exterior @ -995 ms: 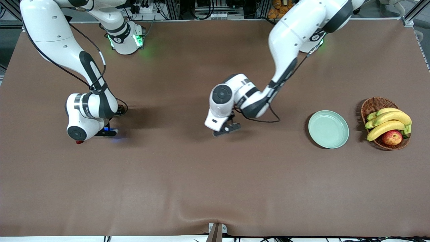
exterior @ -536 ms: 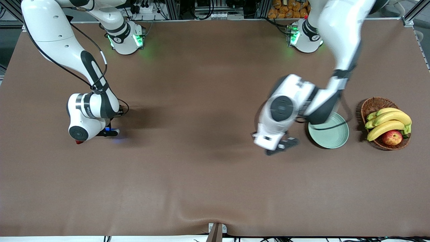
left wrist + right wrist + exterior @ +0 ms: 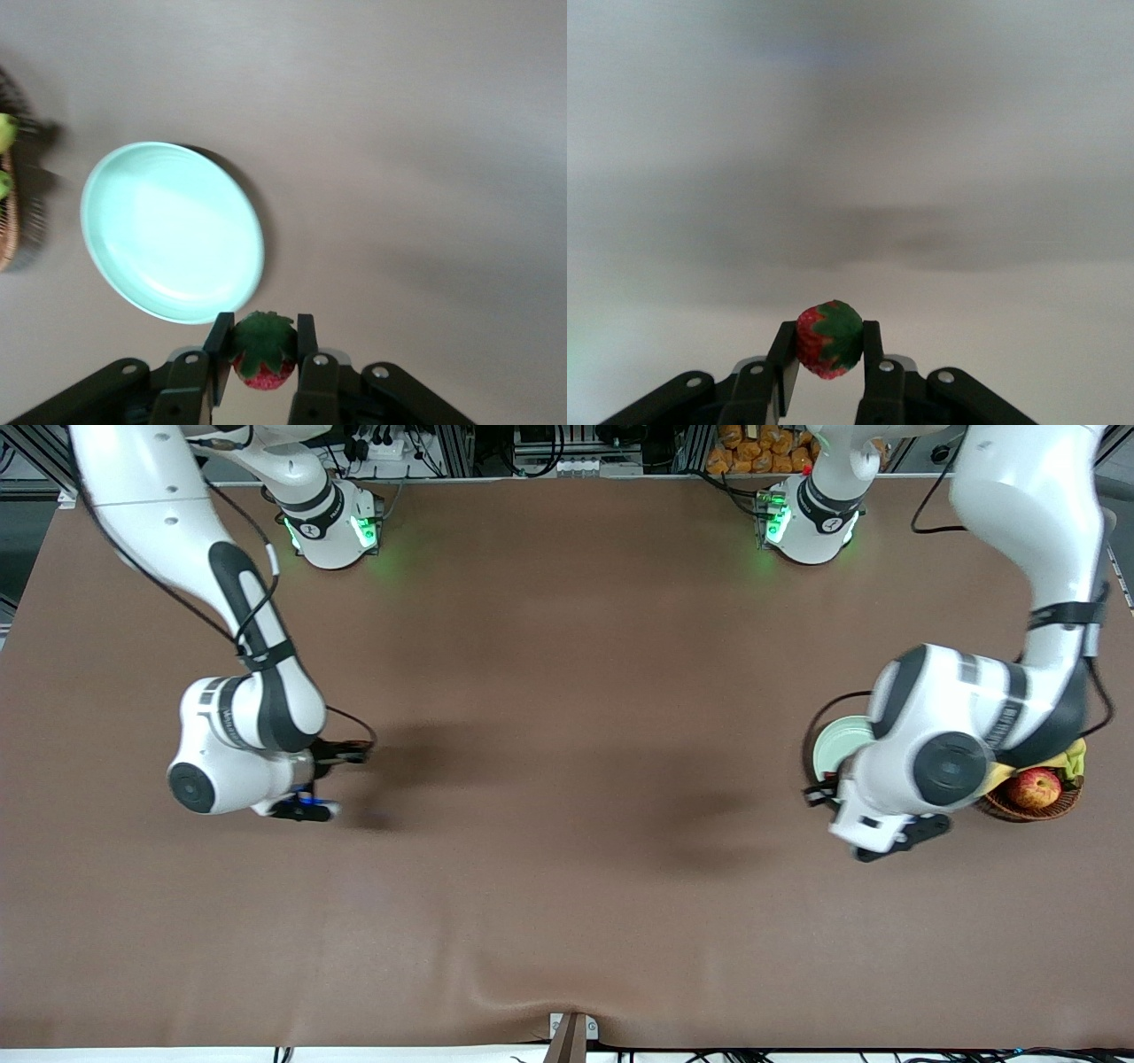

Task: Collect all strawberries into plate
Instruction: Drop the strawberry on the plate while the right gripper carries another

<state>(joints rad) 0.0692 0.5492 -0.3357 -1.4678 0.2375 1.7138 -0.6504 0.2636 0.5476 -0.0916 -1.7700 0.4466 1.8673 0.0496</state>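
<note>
Your left gripper (image 3: 260,359) is clamped on a strawberry (image 3: 262,350), leafy cap facing the wrist camera, red tip pointing down. It hangs in the air just beside the rim of the plate (image 3: 168,232), over the bare surface (image 3: 567,824) at the left arm's end. In the front view the arm's wrist covers most of the plate (image 3: 837,746), and the wicker basket (image 3: 1032,802) with its apple (image 3: 1034,786) sits just beside it.

Your right gripper (image 3: 826,359) is closed on a second strawberry (image 3: 829,339), pinched between both fingers (image 3: 782,359). It hangs low over the brown surface at the right arm's end, well apart from the plate. You can see only bare cloth below it in the right wrist view.
</note>
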